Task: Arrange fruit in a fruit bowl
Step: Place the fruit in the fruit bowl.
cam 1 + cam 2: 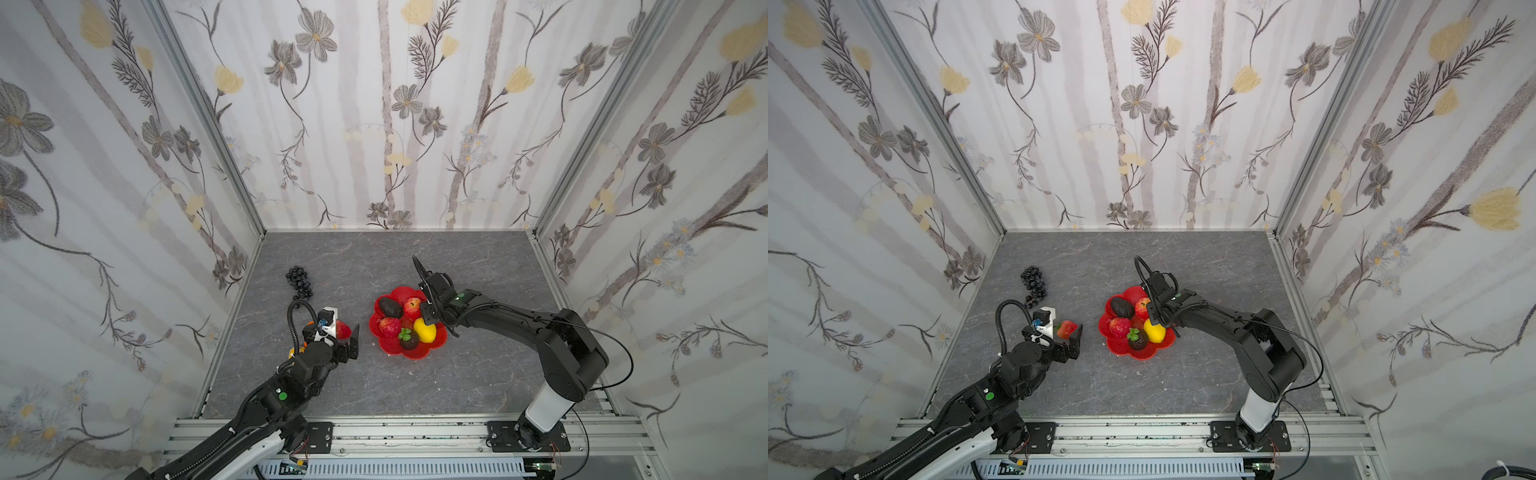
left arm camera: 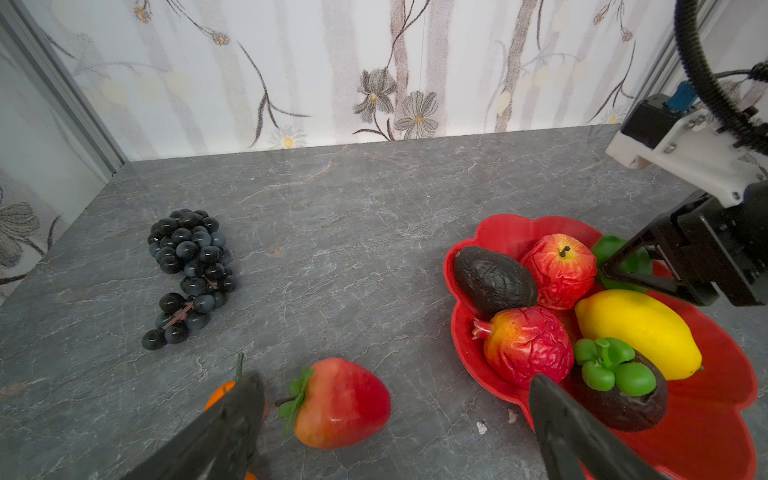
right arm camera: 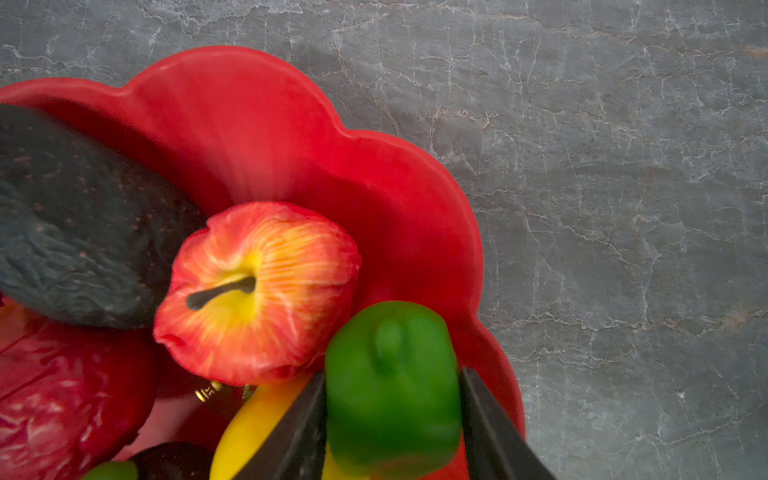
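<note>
Grey veined stone-look counter (image 1: 353,374): carries everything. Shallow bright red fruit bowl with scalloped petal rim (image 1: 422,352): sits right of centre and holds five loose fruits. Black glossy grape bunch (image 1: 300,280): lies on the counter at far left, well apart from the bowl. Smooth yellow lemon (image 1: 424,330), wrinkled dark avocado (image 1: 390,307), red-and-yellow apple (image 1: 412,308), bumpy red fruit (image 1: 390,327) and dark round fruit with green leaf cap (image 1: 409,338): crowd together inside the bowl. Red strawberry with green leaves (image 2: 343,403): rests on the counter left of the bowl, between the widely spread left jaws, touching neither. Small green bell pepper: pinched between the right jaws over the bowl, just beside the apple. Small orange (image 2: 220,392): half hidden behind the left jaws.
</note>
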